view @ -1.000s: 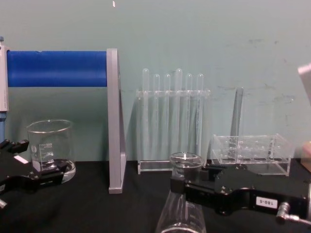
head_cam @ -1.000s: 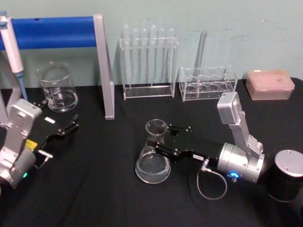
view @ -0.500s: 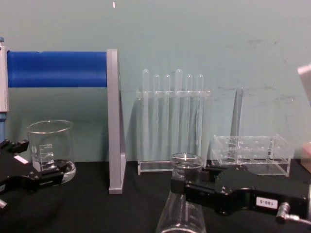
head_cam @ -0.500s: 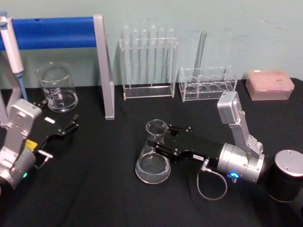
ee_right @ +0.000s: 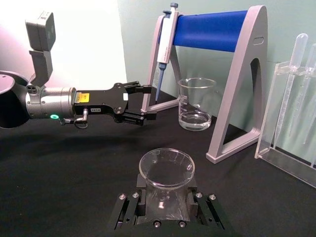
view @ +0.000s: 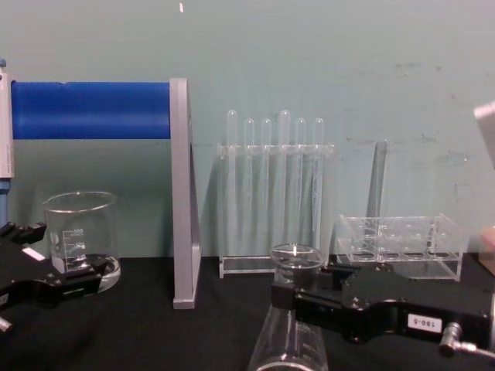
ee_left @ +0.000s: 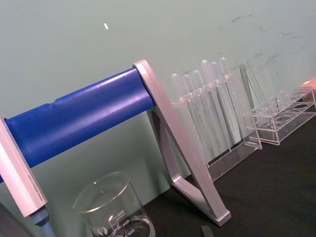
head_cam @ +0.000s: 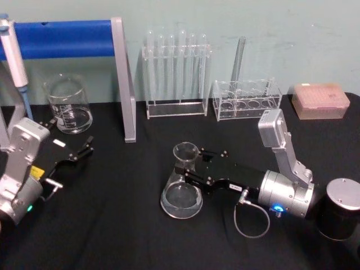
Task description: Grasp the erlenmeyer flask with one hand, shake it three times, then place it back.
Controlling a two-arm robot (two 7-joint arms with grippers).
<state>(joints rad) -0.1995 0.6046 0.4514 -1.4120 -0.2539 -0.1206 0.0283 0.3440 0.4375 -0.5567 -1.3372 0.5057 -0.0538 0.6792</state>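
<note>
Two black grippers are seen on the black tabletop. At centre frame in the head view, the clear glass conical erlenmeyer flask (head_cam: 182, 183) stands upright, long axis vertical, its narrow neck clasped by the jaws of the right gripper (head_cam: 193, 166), which reaches in horizontally from the lower right. A release of the flask where it stands is judged to be what comes next, the shake being done. The left gripper (head_cam: 85, 149) is parked at the left edge, jaws parted and empty, well apart from the flask, near the straight-walled glass beaker (head_cam: 68, 105)
</note>
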